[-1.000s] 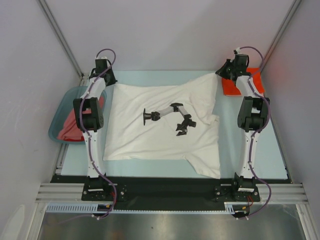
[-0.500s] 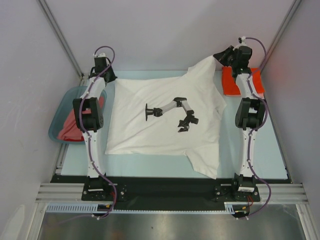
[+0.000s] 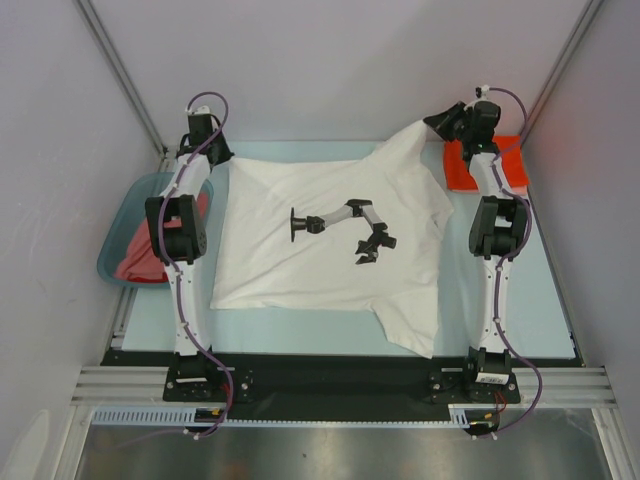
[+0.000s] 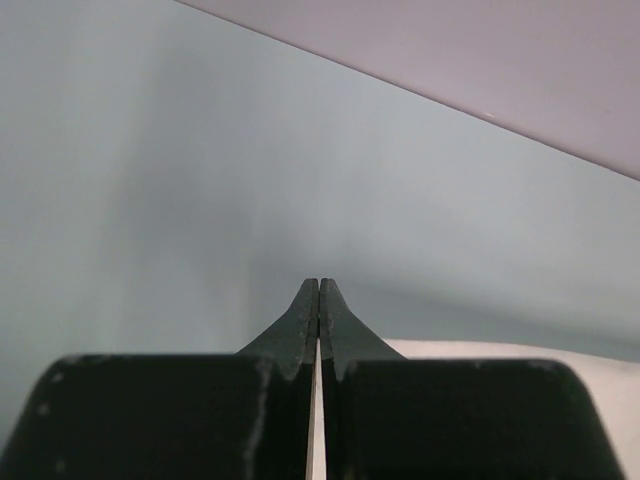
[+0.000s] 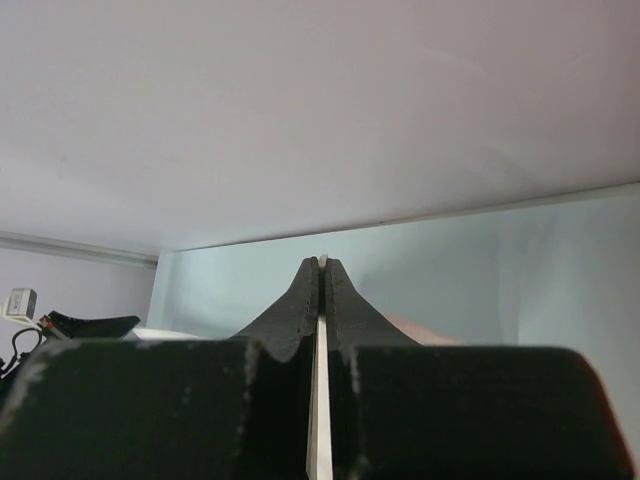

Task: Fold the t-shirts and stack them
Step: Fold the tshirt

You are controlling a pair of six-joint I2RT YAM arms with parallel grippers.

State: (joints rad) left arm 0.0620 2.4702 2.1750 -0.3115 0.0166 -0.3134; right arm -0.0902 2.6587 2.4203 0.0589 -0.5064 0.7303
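A large white t-shirt [image 3: 300,270] with a black print lies spread over the middle of the table. My left gripper [image 3: 221,157] is shut on its far left corner; the left wrist view shows the gripper [image 4: 319,285] with a thin white strip of cloth [image 4: 316,420] between the shut jaws. At the back right my right gripper [image 3: 441,121] is shut on the far right corner and holds it raised. White cloth [image 5: 320,400] also shows between the right gripper's [image 5: 322,262] jaws. An orange-red t-shirt [image 3: 487,170] lies folded at the far right.
A blue-grey basin [image 3: 113,248] stands on the table's left edge with red and pink t-shirts [image 3: 143,262] in it. The white shirt's sleeve [image 3: 415,330] hangs toward the near edge. Enclosure walls close in on both sides and at the back.
My right gripper has lifted the shirt's far right corner up and back, pulling the cloth taut and flatter. The left gripper has barely moved.
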